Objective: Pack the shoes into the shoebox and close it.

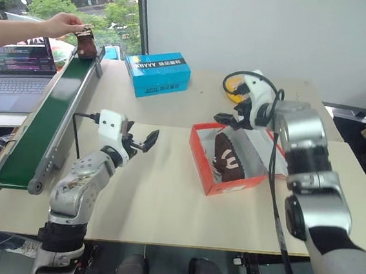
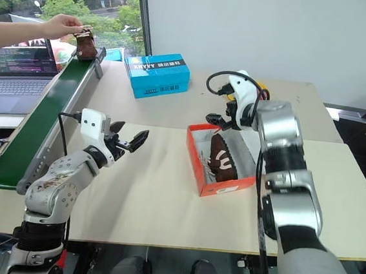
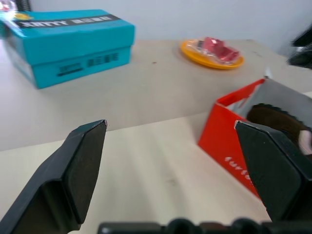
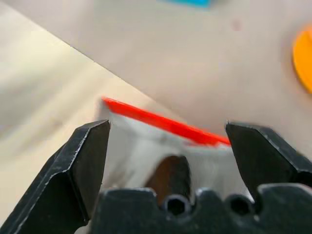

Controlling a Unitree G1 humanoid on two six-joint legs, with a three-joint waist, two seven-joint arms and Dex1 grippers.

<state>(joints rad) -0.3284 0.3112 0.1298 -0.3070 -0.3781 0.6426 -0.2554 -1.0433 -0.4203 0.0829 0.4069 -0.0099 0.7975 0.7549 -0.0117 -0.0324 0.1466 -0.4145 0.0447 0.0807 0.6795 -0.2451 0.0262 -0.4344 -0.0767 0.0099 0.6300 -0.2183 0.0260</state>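
Observation:
The red-orange shoebox (image 1: 198,153) stands open on the table right of centre, white inside. One dark brown shoe (image 1: 228,155) with whitish laces lies in it. My right gripper (image 1: 227,119) hovers over the box's far end, open and empty; its wrist view looks down on the box's edge (image 4: 161,122) and the shoe (image 4: 168,178). My left gripper (image 1: 141,143) is open over bare table, left of the box (image 3: 229,146) and apart from it. A person's hand (image 1: 64,25) holds the other shoe (image 1: 87,43) at the far end of the conveyor.
A green conveyor belt (image 1: 48,121) runs along the table's left side, with a laptop (image 1: 17,72) beyond it. A blue box with white lettering (image 1: 157,73) sits at the back. A yellow plate (image 3: 212,51) holding something red lies behind the shoebox.

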